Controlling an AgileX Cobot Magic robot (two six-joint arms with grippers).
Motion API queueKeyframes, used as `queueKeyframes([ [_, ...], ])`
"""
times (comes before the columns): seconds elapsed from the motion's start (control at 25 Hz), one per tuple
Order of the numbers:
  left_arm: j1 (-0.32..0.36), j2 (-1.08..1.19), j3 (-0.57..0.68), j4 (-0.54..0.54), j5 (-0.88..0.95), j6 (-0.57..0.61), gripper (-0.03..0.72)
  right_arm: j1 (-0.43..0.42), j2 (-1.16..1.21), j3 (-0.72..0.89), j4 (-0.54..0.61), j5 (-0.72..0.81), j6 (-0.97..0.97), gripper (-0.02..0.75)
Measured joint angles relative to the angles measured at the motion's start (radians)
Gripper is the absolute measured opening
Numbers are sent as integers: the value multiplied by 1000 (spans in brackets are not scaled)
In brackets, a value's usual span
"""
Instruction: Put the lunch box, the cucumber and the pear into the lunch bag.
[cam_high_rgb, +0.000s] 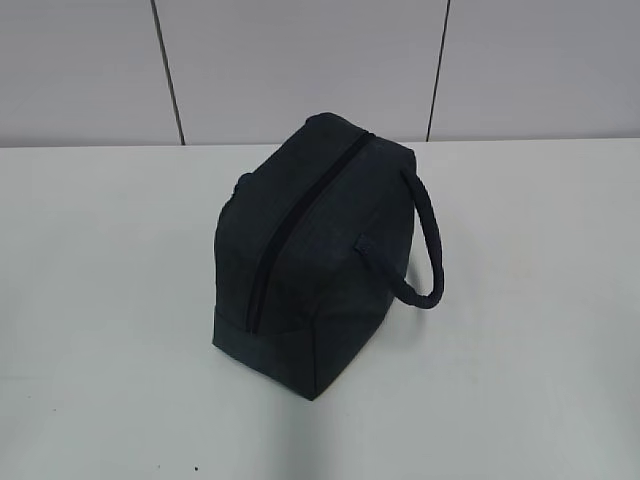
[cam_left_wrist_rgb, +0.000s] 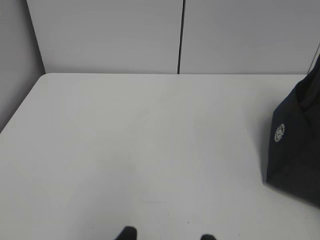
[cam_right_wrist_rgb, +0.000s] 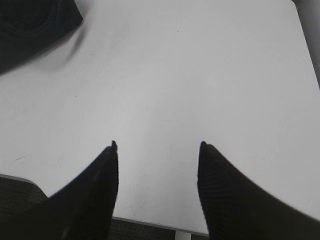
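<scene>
The white table (cam_high_rgb: 110, 300) spreads bare ahead of both grippers, its front edge just beneath the right gripper (cam_right_wrist_rgb: 157, 146) and its far edge meeting the grey wall panels (cam_high_rgb: 300, 60). The lunch bag (cam_high_rgb: 310, 260) stands mid-table with its zipper (cam_high_rgb: 300, 220) shut, ahead and right of the left gripper (cam_left_wrist_rgb: 167, 236) and ahead-left of the right one. Only the left wrist view shows its white logo (cam_left_wrist_rgb: 279, 132); only the exterior view shows a whole handle (cam_high_rgb: 428, 240). Both grippers are spread apart, holding nothing.

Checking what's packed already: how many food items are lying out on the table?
0. Only the zipped lunch bag stands on the white table; food may be hidden inside it.
</scene>
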Motion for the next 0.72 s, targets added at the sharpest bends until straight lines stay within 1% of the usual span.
queueKeyframes([
  [0.72,0,0,0,0,0,0,243,0,0,0,0,0,0,405],
])
